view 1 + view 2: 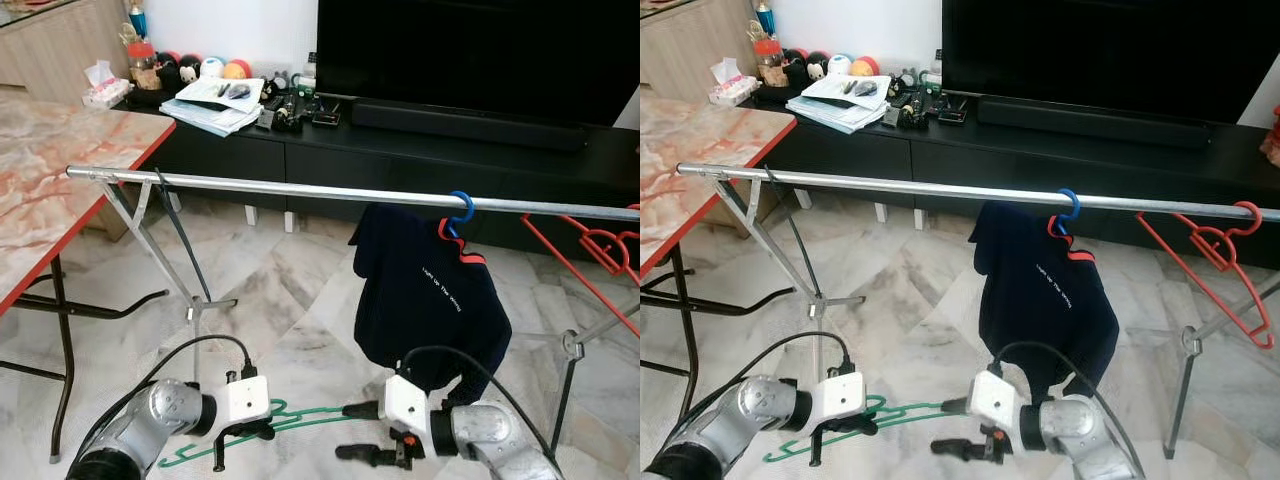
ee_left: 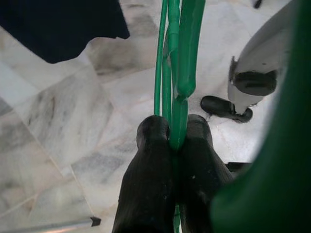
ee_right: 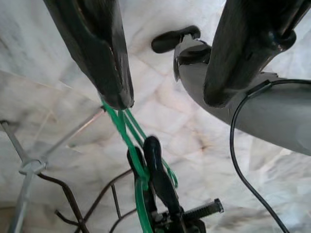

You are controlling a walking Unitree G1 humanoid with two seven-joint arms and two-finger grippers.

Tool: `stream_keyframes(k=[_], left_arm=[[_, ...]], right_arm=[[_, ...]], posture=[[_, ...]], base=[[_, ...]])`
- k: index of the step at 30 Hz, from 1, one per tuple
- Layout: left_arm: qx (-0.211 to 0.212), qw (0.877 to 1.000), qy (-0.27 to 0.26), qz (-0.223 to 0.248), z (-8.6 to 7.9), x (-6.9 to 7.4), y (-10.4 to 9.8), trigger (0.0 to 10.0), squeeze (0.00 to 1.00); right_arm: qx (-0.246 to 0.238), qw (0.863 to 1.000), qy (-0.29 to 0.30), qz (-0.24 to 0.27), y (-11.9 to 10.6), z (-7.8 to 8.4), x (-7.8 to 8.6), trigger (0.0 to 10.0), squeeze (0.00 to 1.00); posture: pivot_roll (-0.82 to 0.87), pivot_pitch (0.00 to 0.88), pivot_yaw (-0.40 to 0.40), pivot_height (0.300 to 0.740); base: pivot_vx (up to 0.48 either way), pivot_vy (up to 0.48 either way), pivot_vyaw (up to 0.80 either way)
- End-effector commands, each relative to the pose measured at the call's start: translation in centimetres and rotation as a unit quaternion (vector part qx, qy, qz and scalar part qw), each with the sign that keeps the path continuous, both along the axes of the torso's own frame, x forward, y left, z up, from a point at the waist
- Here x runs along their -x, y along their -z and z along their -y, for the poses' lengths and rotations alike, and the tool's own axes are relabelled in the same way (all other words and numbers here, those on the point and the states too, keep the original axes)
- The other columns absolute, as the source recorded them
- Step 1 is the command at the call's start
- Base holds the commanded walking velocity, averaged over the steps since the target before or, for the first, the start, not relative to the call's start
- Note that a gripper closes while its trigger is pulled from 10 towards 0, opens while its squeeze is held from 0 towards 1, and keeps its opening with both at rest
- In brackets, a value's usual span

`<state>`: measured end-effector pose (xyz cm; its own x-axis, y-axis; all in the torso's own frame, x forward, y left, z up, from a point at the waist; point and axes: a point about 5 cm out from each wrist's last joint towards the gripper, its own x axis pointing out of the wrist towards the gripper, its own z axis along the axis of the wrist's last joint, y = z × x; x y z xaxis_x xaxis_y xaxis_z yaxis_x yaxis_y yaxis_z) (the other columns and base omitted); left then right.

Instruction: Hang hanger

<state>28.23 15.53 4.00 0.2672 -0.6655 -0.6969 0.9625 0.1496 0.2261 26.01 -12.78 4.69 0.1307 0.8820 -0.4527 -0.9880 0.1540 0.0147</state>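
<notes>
Green hanger [image 1: 290, 420] lies level, high over the floor, clamped in the left gripper [image 1: 243, 436]; right gripper [image 1: 365, 432], fingers spread, at its other end; rail [image 1: 300, 187] well above.

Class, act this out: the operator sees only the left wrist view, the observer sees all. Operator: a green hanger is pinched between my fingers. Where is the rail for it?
Observer: The silver rail runs crosswise in front of you, well above the green hanger that the left pincer holds.
Operator: Is anything on it?
Observer: A dark shirt hangs by a blue hook right of the middle, and a red hanger hangs near the right end.
Operator: And the right pincer?
Observer: The right pincer is open, near the green hanger's right end, high over the floor.
</notes>
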Motion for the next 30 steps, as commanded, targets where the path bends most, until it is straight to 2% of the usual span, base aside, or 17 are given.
stream_keyframes(k=[1,7,9,10,15,20,24,25,26,27,29,30], left_arm=[[-0.013,1.0,0.011,-0.007,0.1,-0.1,-0.2,10.0,0.0],[-0.025,0.999,0.037,-0.004,0.6,-0.6,-0.9,10.0,0.0],[-0.034,0.998,0.05,-0.002,0.7,-0.7,-1.1,10.0,0.0],[-0.038,0.998,0.059,0.002,0.9,-0.8,-1.3,10.0,0.0],[-0.041,0.996,0.078,0.013,1.6,-1.1,-1.8,10.0,0.0],[-0.037,0.995,0.087,0.015,2.0,-1.0,-2.0,10.0,0.0],[-0.035,0.995,0.088,0.015,2.2,-1.0,-2.1,10.0,0.0],[-0.035,0.995,0.088,0.015,2.2,-1.0,-2.0,10.0,0.0],[-0.035,0.995,0.089,0.016,2.3,-1.0,-2.0,10.0,0.0],[-0.036,0.995,0.092,0.015,2.3,-0.9,-2.0,10.0,0.0],[-0.036,0.995,0.092,0.015,2.3,-0.9,-2.0,10.0,0.0],[-0.035,0.995,0.093,0.015,2.4,-0.9,-2.0,10.0,0.0]], right_arm=[[-0.005,1.0,-0.015,0.006,-0.1,-0.6,-0.3,10.0,0.0],[-0.028,0.999,-0.033,0.011,-0.4,-2.0,-0.9,10.0,0.0],[-0.014,0.999,-0.041,0.018,-0.4,-2.0,-1.1,10.0,0.0],[0.015,0.998,-0.057,0.029,-0.1,-1.7,-1.2,10.0,0.0],[0.08,0.991,-0.09,0.06,0.7,-1.4,-1.4,10.0,0.0],[0.099,0.987,-0.095,0.08,0.9,-1.7,-1.7,10.0,0.0],[0.091,0.986,-0.063,0.124,0.6,-2.3,-2.5,10.0,0.0],[0.086,0.986,-0.056,0.132,0.5,-2.4,-2.6,10.0,0.5],[0.081,0.985,-0.049,0.143,0.4,-2.6,-2.8,10.0,0.76],[0.076,0.985,-0.045,0.148,0.3,-2.7,-2.9,10.0,0.84],[0.076,0.985,-0.045,0.148,0.3,-2.7,-2.9,10.0,0.84],[0.08,0.984,-0.046,0.153,0.4,-2.8,-2.9,10.0,0.61]], posture=[[0.05,0.12,0.043,0.74],[0.05,0.126,0.062,0.74],[0.05,0.129,0.064,0.74],[0.05,0.129,0.064,0.74],[0.05,0.134,0.061,0.74],[0.06,0.136,0.06,0.74],[0.06,0.138,0.059,0.74],[0.06,0.139,0.061,0.74],[0.06,0.139,0.061,0.74],[0.06,0.139,0.062,0.74],[0.06,0.139,0.062,0.74],[0.06,0.139,0.062,0.74]], base=[[0.0,0.0,0.0],[0.0,0.0,0.0],[0.0,0.0,0.0],[0.0,0.0,0.0],[0.0,0.0,0.0],[0.0,0.0,0.0],[0.0,0.0,0.0],[0.0,0.0,0.0],[0.0,0.0,0.0],[0.0,0.0,0.0],[0.0,0.0,0.0],[0.0,0.0,0.0]])
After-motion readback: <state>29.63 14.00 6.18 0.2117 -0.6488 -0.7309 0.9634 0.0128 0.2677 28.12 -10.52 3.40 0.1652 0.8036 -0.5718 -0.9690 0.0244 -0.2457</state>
